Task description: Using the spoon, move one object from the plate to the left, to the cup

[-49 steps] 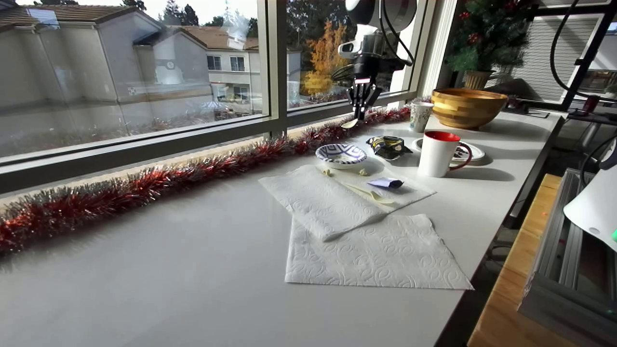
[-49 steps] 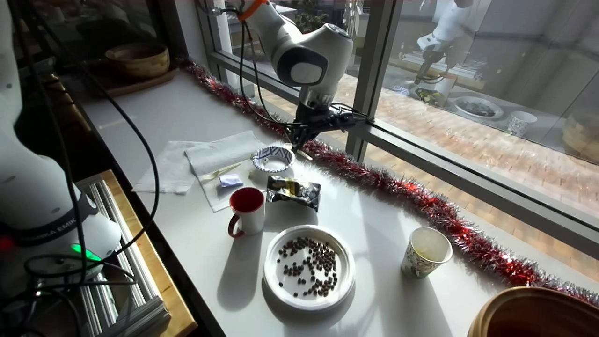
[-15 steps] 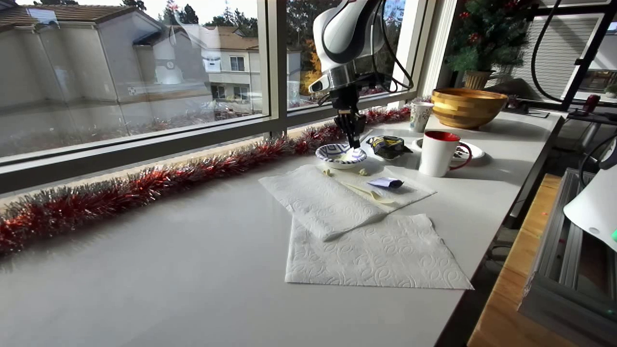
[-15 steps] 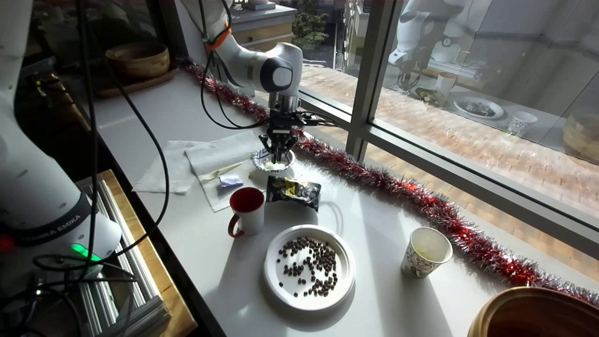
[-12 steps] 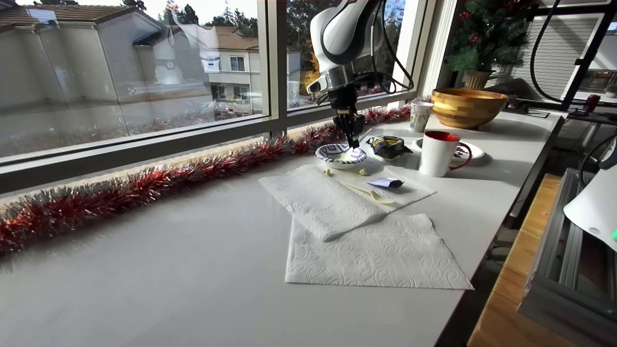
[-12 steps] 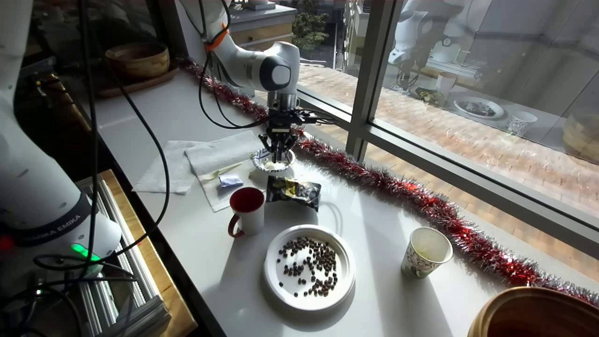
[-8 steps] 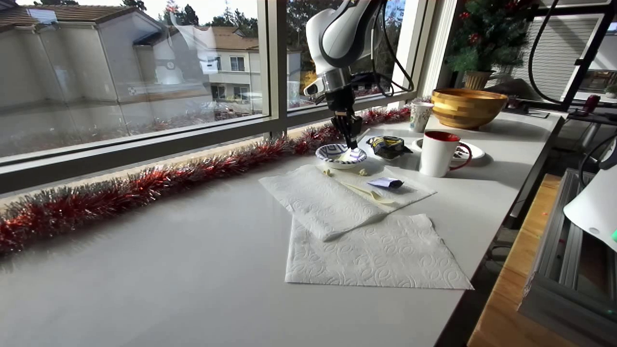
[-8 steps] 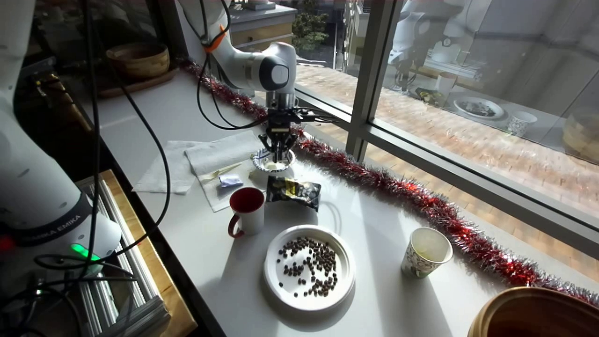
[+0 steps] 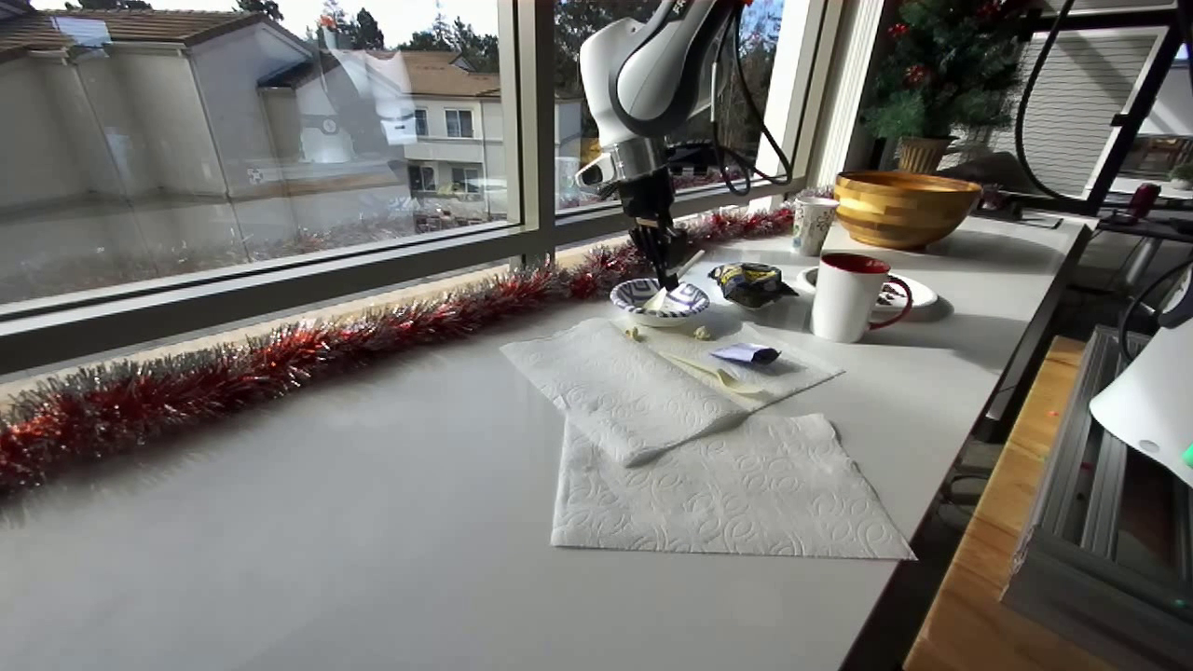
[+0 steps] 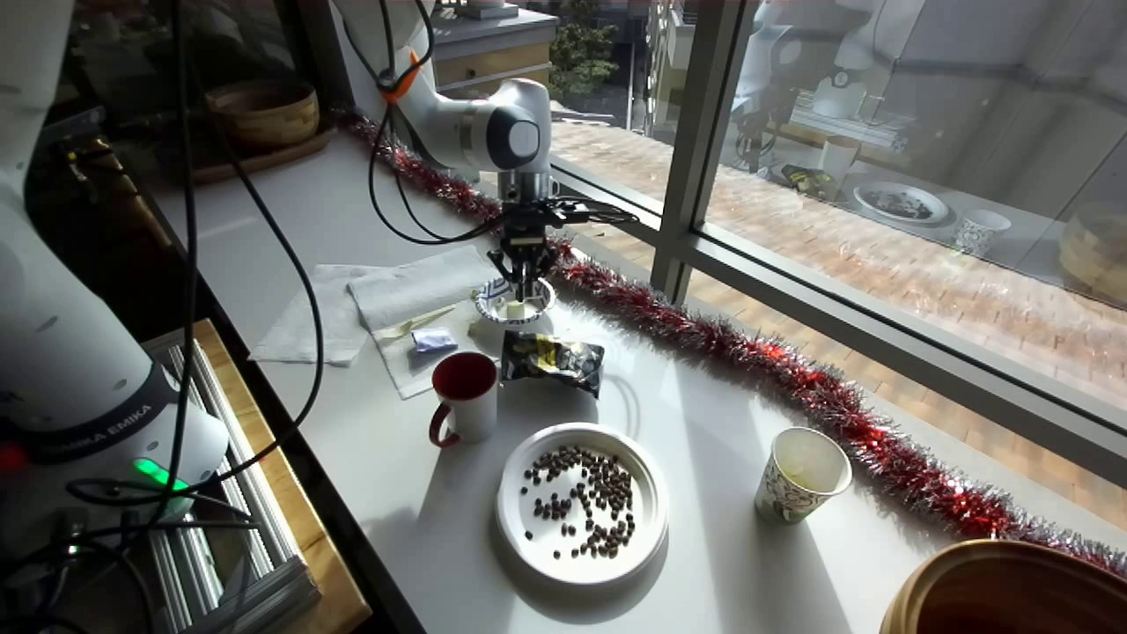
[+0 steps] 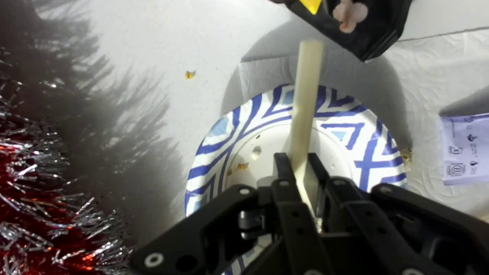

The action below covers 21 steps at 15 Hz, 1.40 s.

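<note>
Gripper (image 11: 297, 160) clamped on spoon (image 11: 307, 76) over blue-patterned bowl (image 11: 208, 164), crumbs (image 11: 242, 167) inside at wrist-view 9 o'clock; red-lined mug (image 10: 475, 409) at bowl's 7 o'clock in an exterior view.

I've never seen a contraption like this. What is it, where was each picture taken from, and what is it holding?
That's a robot arm; the black gripper at its end works like a hand. Two pictures look on from outside. The close-up is taken from the arm's own wrist, looking down past the gripper. That gripper is shut on the handle of a pale spoon, over a small blue-patterned dish. Also on the white tabletop are a white mug with a red inside, a paper cup, a plate of small dark pieces, a black packet, paper towels and a wooden bowl. Red-and-silver tinsel runs along one edge.
</note>
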Available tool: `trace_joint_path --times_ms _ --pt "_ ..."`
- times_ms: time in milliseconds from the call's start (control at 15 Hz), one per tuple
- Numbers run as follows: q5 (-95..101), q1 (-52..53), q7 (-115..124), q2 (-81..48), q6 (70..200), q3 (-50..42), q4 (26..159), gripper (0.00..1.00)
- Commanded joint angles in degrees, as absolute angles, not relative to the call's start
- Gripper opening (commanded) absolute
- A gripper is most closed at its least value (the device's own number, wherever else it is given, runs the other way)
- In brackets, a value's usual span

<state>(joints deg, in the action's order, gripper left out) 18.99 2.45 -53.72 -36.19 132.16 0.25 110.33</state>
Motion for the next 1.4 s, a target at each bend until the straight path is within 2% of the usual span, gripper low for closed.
trace_joint_path --times_ms 0,1333 --pt "20.95 2.48 -51.82 -37.24 132.79 1.14 109.58 0.03" --pt "28.6 1.83 -57.56 -32.65 135.84 1.43 116.11 0.03"
